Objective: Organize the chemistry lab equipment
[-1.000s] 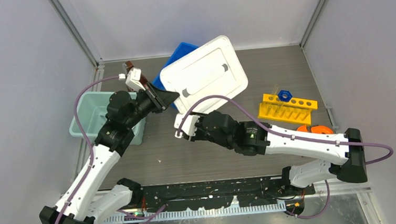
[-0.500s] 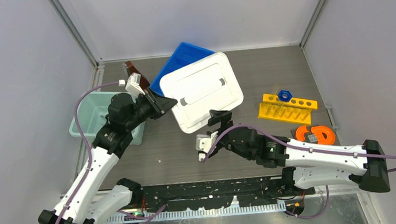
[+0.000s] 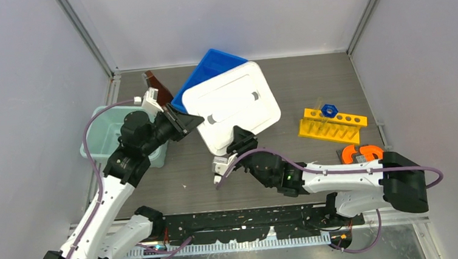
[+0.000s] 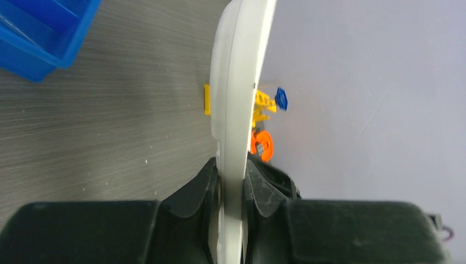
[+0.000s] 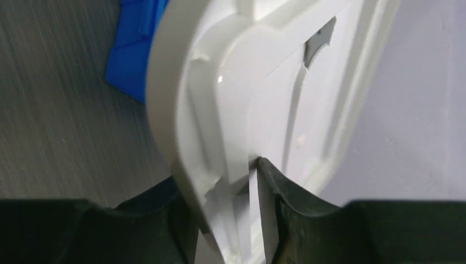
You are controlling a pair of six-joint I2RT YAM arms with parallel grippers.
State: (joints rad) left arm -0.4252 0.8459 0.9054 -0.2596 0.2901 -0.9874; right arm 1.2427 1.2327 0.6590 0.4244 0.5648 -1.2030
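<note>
Left claw (image 4: 231, 170) pinches the flat white plastic lid (image 4: 239, 82), right claw (image 5: 226, 177) straddles its rim, grip unclear; yellow holed rack (image 3: 333, 127) to its right lies unsorted.

One each: white lid (image 3: 231, 105), yellow rack (image 3: 333, 129), blue bin (image 3: 210, 67), teal bin (image 3: 99, 138).

Grey worktop (image 3: 308, 81): blue bin (image 3: 210, 67) at 12 o'clock; pale green bin (image 3: 102, 135) at 9 o'clock; brown bottle (image 3: 158, 89) at 10 o'clock, between them; orange object (image 3: 362, 153) at 4 o'clock.
</note>
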